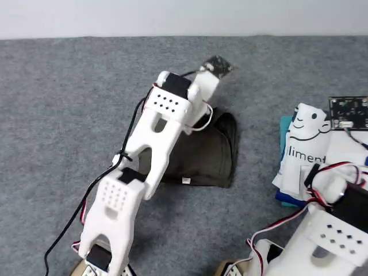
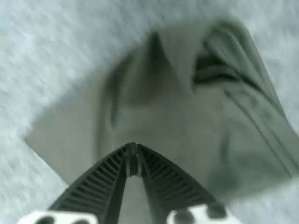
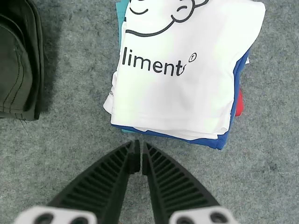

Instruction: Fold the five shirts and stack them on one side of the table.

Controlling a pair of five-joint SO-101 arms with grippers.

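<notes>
Starting at the left of the high view: the left arm [image 1: 155,132] rises from the near edge and slants across the grey carpeted table [image 1: 57,115] toward the middle. Its far end hangs over the dark shirt [image 1: 207,155], which lies folded into a rough rectangle at table centre, one edge bulging in soft ridges.

In the left wrist view, the left gripper [image 2: 132,151] has its jaws pressed together, tip to tip, with nothing between them. It sits above the dark shirt [image 2: 187,121]. Cannot tell whether the tips touch the cloth.

Bare carpet separates the dark shirt from the stack.

Further right, at the table's right edge, stands the stack. The white shirt [image 1: 307,144] with a printed cartoon figure is on top. In the right wrist view the white shirt [image 3: 182,70] covers a blue shirt [image 3: 219,142], a teal shirt [image 3: 120,11] peeks out at one corner, and a red shirt [image 3: 240,105] shows as a sliver at the far side.

The right arm [image 1: 333,230] stands at the near right corner. The right gripper [image 3: 139,148] also has its jaws closed and empty, over carpet just short of the stack's near edge. The dark shirt [image 3: 18,70] lies well apart from it.
</notes>
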